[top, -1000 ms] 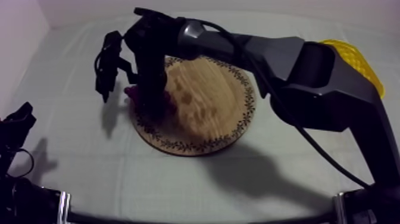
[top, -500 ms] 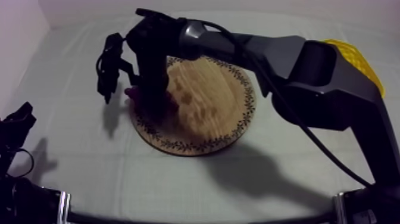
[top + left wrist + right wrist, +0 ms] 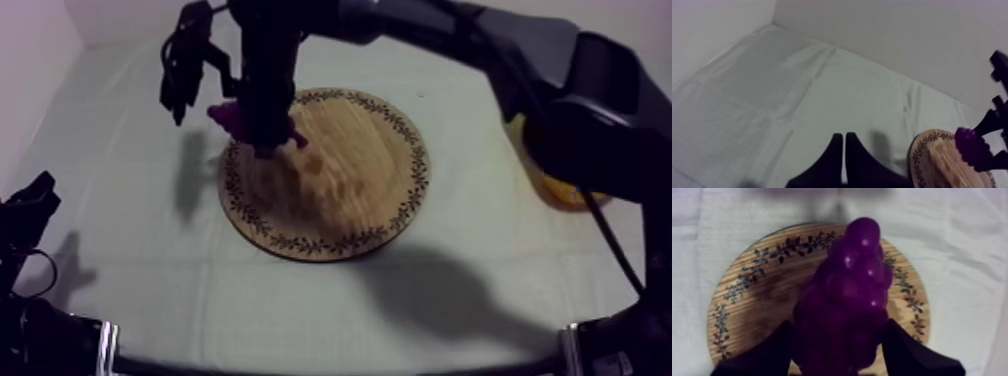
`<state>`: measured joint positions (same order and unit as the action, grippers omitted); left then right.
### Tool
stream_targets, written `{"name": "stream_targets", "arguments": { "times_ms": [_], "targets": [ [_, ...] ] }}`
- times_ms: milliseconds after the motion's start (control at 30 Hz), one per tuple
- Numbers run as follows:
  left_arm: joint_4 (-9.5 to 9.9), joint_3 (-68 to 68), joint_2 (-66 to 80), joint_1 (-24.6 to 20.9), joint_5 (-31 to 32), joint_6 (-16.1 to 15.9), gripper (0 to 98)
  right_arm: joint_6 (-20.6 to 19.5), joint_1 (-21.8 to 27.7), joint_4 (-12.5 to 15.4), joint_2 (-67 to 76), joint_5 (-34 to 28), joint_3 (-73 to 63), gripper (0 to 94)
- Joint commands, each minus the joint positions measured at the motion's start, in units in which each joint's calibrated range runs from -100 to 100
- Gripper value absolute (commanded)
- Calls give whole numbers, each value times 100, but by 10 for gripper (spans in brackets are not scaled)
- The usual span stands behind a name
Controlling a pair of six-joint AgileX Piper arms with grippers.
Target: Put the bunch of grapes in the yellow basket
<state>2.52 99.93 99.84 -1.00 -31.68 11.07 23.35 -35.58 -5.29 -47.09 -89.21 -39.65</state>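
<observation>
Lifted since a second ago, the grapes [image 3: 847, 303] hang above the far left edge of the board [image 3: 345, 195], clasped around their middle by our right gripper [image 3: 266, 138], and we judge them light, firm and bumpy.

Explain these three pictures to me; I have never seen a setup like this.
Two robot arms work at a cloth-covered table. One picture looks down from above; the other two come from cameras riding on each arm's wrist. On the table lie a round wooden board and a yellow basket. The right gripper is shut on a purple bunch of grapes, held over the board. The left gripper rests at the side, shut on nothing.
</observation>
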Motion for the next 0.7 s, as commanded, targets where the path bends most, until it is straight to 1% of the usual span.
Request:
{"name": "stream_targets", "arguments": {
  "times_ms": [0,400,533,667],
  "targets": [
    [-1,-4,-2,2,0,-1,0,-11,10,-8,367,-26,80,250],
    [-1,-4,-2,2,0,-1,0,-204,116,-19,1631,-171,888,253],
    [-1,-4,-2,2,0,-1,0,-343,269,6,1986,-178,1396,257],
    [-1,-4,-2,2,0,-1,0,-517,533,-4,2319,-154,2014,260]
  ]
}}
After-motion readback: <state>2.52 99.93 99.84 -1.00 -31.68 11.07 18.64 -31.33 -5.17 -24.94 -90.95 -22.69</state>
